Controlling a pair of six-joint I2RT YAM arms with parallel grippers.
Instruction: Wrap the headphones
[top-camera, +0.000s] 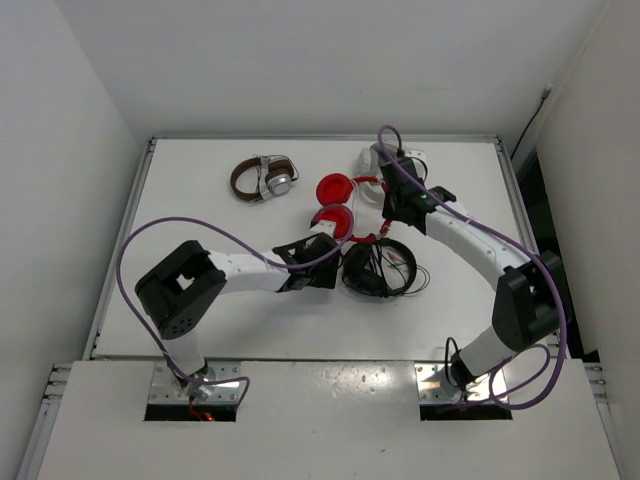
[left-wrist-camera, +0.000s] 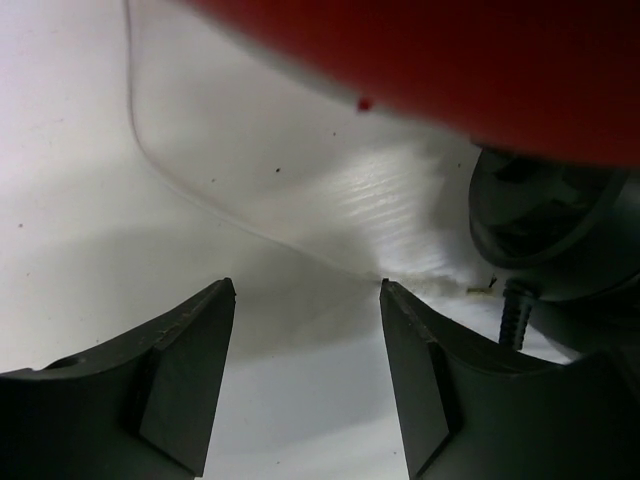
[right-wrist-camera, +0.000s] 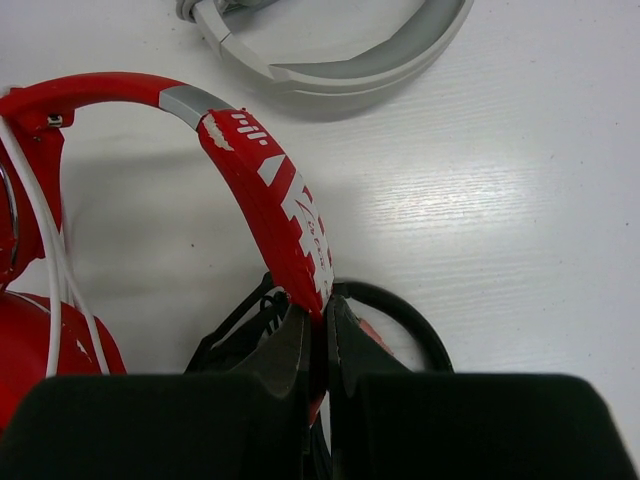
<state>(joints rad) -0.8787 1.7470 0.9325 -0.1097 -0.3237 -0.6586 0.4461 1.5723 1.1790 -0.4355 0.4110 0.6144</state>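
The red headphones lie mid-table, their two round ear cups side by side. My right gripper is shut on the red headband, which carries white lettering; from above, this gripper sits just right of the cups. The thin white cable runs along the headband's left end. My left gripper is open with bare table between its fingers, just below the nearer red ear cup. A loop of white cable lies on the table ahead of it. From above, the left gripper sits at that cup's near side.
Black headphones with a black cable lie right beside the left gripper, under the right gripper. Brown-and-silver headphones are at the back left. White headphones lie behind the right wrist, and their band shows in the right wrist view.
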